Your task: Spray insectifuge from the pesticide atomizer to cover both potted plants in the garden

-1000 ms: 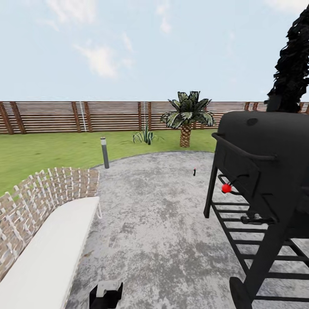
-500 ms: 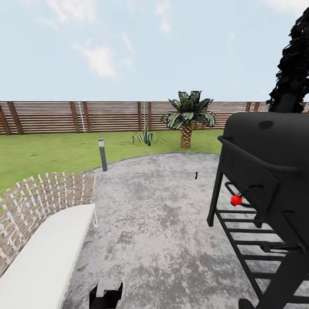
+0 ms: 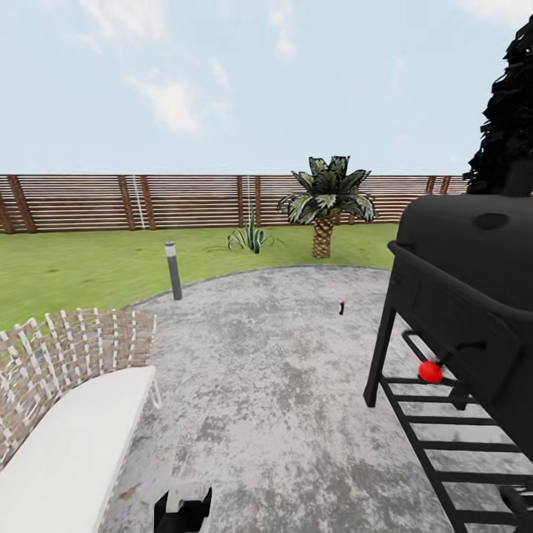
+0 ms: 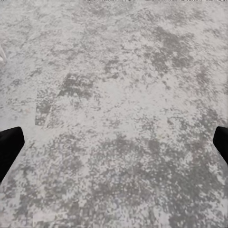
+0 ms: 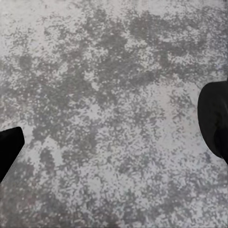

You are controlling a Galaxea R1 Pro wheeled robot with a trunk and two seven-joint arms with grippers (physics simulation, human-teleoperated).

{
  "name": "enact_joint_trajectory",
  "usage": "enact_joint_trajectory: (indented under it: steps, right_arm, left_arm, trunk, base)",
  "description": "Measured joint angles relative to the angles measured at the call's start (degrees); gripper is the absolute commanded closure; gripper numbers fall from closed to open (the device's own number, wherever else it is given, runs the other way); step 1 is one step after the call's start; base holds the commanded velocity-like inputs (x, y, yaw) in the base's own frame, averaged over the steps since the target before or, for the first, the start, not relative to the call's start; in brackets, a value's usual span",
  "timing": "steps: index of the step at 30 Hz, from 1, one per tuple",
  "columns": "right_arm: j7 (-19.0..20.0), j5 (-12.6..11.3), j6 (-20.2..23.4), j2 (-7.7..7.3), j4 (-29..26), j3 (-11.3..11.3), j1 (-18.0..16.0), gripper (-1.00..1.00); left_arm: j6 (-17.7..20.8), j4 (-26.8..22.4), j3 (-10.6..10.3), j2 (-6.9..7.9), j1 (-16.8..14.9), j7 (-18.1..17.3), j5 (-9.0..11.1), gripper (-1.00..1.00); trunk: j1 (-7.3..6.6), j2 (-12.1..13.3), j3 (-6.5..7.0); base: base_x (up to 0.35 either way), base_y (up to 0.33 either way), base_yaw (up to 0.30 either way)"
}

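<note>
The pesticide atomizer (image 3: 341,306) is a tiny dark bottle with a red spot on top. It stands upright on the round grey patio (image 3: 281,370), far ahead and slightly right of centre. A spiky green rosette (image 3: 250,237) grows low on the lawn by the fence; at this distance I cannot tell whether it is one of the potted plants. My left gripper (image 4: 114,147) is open over bare paving with nothing between its fingertips. My right gripper (image 5: 114,137) is also open and empty above the mottled paving.
A black barbecue grill (image 3: 466,311) with a red knob stands close on the right. A wicker sofa with a white cushion (image 3: 66,429) sits at the near left. A grey bollard lamp (image 3: 173,270) marks the patio's edge. A palm (image 3: 326,203) and wooden fence (image 3: 111,201) stand behind.
The whole view has shifted: the grill has slid right and the sofa lower left, so the camera has moved. The atomizer sits slightly lower in the picture. Both grippers look the same.
</note>
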Motion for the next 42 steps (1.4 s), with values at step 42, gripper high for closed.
enact_joint_trajectory:
  steps: [42]
  right_arm:
    - [0.0, 0.0, 0.0, 0.0, 0.0, 0.0, 0.0, -1.0]
  left_arm:
    - [0.0, 0.0, 0.0, -0.01, 0.0, 0.0, 0.0, -1.0]
  trunk:
    - [0.0, 0.0, 0.87]
  base:
    - [0.328, 0.061, 0.0]
